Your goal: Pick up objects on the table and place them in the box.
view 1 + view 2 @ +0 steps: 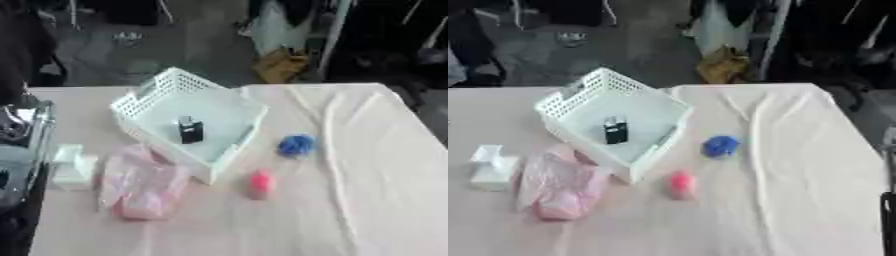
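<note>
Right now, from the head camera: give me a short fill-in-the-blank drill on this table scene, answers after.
1. The small black object stands inside the white perforated plastic ____.
2. The round fuzzy object right of the basket is ____.
3. The red-pink oval object lies on the ____ tablecloth.

Answers: basket; blue; cream

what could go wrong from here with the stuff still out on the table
The pink plastic bag lies against the white basket's near wall, so grabbing it may nudge the basket. The small pink object and the blue object sit on a wrinkled cloth and might roll or drag fabric when touched. The dark item stands upright in the basket and could be knocked over by a dropped item.
</note>
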Robot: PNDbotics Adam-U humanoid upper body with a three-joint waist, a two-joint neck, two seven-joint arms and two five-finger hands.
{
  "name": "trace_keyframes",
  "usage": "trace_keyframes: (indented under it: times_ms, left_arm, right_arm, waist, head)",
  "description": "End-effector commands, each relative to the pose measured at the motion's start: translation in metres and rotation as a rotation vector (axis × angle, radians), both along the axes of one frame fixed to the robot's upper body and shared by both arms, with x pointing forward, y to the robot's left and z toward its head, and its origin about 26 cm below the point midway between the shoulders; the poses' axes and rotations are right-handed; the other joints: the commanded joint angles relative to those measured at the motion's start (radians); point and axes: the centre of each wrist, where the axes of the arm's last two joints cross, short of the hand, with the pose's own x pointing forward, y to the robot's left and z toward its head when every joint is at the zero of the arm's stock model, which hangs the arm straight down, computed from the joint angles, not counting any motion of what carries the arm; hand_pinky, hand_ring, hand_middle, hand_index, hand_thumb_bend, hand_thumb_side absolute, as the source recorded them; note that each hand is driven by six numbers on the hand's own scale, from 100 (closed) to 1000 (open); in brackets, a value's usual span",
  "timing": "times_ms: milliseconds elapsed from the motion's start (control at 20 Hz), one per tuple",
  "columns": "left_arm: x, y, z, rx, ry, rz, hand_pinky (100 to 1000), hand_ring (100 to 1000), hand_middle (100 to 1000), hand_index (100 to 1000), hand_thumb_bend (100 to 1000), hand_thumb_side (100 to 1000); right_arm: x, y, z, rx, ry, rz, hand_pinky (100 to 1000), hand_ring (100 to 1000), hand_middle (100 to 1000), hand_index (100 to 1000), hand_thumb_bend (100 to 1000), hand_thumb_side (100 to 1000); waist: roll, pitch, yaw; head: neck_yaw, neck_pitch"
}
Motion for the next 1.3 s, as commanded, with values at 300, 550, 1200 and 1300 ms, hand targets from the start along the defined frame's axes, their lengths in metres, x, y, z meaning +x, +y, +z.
trace_keyframes:
  times_ms: [300, 550, 1200, 1300]
  left_arm:
    - [-0.002, 0.003, 0.01, 0.005, -0.037, 0.014, 739, 946, 947, 1000, 100, 934]
    - [-0.002, 0.002, 0.008, 0.011, -0.029, 0.014, 739, 946, 946, 1000, 100, 933]
    - [-0.002, -0.002, 0.003, 0.037, 0.0, -0.014, 738, 946, 946, 1000, 100, 931]
    - [-0.002, -0.002, 0.003, 0.038, 0.002, -0.017, 738, 946, 946, 1000, 100, 931]
  right_arm:
    - [-0.003, 0.0, 0.007, -0.013, -0.038, -0.005, 833, 883, 868, 863, 100, 927]
    - [-0.003, -0.004, 0.021, -0.145, -0.027, -0.025, 852, 904, 883, 870, 100, 932]
    - [0.002, 0.003, 0.104, -1.173, 0.18, -0.33, 869, 919, 915, 882, 100, 1000]
    - [0.008, 0.005, 0.109, -1.342, 0.219, -0.34, 876, 927, 928, 886, 100, 1000]
  waist:
    - [0.006, 0.006, 0.0]
    - [0.001, -0.002, 0.006]
    - [-0.027, -0.027, 0.039]
    - [-0.031, -0.029, 0.043]
  head:
    - [0.0, -0.017]
    - [-0.023, -0.025]
    - [-0.087, -0.014]
    - [-0.094, -0.01]
